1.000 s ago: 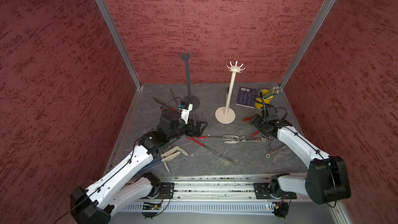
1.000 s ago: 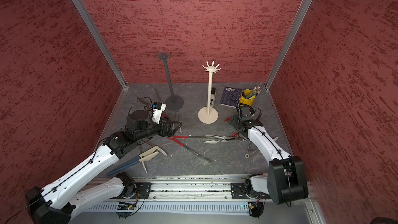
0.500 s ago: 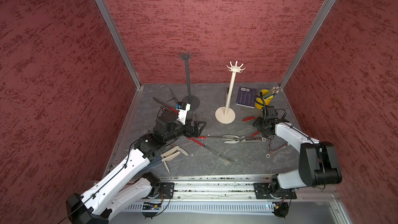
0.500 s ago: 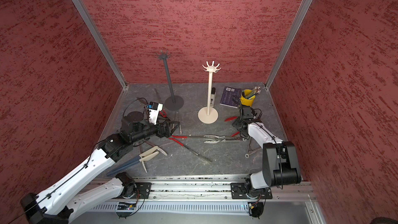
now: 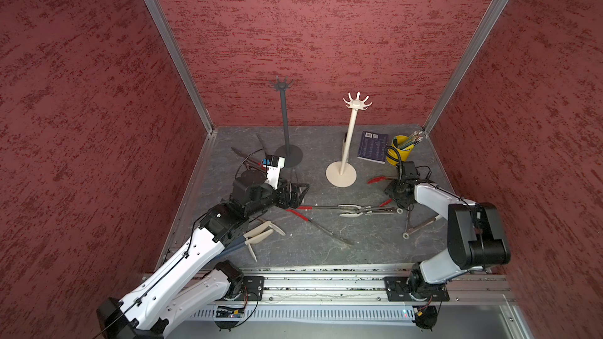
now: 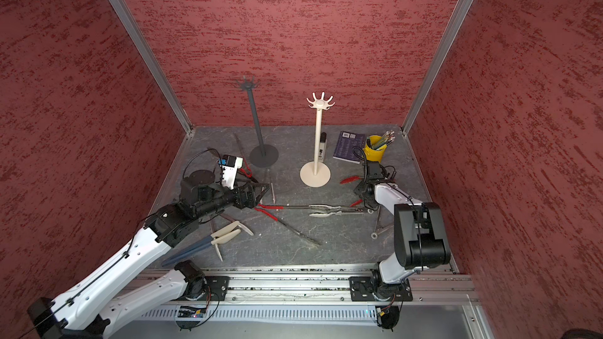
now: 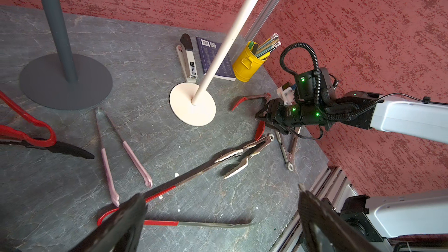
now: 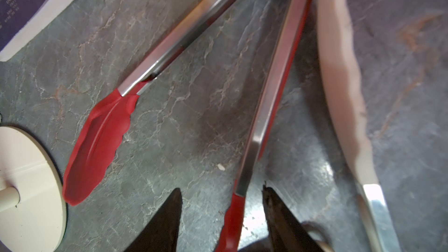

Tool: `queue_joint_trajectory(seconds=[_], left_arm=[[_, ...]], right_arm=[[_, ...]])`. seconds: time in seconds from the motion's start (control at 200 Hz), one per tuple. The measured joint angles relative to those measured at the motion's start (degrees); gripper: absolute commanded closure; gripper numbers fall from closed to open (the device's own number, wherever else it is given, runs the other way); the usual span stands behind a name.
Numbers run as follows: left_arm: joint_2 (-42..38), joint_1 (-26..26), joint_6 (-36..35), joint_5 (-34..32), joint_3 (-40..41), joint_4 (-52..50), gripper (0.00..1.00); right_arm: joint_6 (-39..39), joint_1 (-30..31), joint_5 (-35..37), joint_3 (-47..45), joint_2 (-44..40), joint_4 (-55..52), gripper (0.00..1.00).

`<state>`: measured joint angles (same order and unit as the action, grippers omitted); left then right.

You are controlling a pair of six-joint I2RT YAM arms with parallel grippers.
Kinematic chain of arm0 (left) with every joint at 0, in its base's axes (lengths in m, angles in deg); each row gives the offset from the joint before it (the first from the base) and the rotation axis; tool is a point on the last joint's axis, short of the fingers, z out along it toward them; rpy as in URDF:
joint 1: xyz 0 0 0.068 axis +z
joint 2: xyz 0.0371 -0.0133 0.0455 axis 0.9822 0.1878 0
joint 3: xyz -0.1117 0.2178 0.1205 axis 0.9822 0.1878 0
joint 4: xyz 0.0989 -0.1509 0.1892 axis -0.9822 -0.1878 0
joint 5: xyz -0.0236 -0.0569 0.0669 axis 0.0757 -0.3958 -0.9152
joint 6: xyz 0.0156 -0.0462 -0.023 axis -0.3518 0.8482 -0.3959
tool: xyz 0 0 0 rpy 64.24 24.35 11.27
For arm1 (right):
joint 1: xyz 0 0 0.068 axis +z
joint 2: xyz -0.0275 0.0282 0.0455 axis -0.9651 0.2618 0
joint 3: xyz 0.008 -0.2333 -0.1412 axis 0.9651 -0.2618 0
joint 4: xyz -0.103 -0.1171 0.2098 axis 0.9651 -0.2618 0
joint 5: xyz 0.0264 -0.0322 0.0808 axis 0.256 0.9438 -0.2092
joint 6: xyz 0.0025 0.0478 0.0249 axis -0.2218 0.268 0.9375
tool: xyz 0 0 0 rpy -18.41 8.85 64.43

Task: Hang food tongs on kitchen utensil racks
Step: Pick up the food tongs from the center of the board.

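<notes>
The right gripper (image 8: 221, 187) has its fingers apart astride one arm of the red-tipped tongs (image 8: 97, 146) lying right of the cream rack (image 5: 349, 132), so a pinch may twist them loose; the left gripper (image 7: 220, 191) gapes empty.

From my seat the tabletop (image 7: 150, 44) reads as matt grey stone, veined and slightly rough. The red-tipped tongs (image 8: 271, 88) under the right wrist camera have brushed metal arms with a soft gleam and matt red tips, rubbery I think (that picture is blurred). I see the dark grey rack (image 7: 84, 86) and the cream-white rack (image 7: 189, 112) both smooth and matt. The yellow cup (image 7: 247, 64) looks like glossy painted metal; the walls (image 5: 326, 27) are rough, plaster-like red.
</notes>
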<state>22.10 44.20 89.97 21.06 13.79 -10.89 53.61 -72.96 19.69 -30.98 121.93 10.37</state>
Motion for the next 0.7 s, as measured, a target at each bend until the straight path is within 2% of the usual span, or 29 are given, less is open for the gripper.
queue_joint_trajectory(seconds=[0.701], left_arm=[[-0.22, 1.01, -0.74, -0.07, 0.59, 0.02, 0.00]], right_arm=[[-1.81, -3.43, 0.59, 2.49, 4.26, 0.98, 0.47]])
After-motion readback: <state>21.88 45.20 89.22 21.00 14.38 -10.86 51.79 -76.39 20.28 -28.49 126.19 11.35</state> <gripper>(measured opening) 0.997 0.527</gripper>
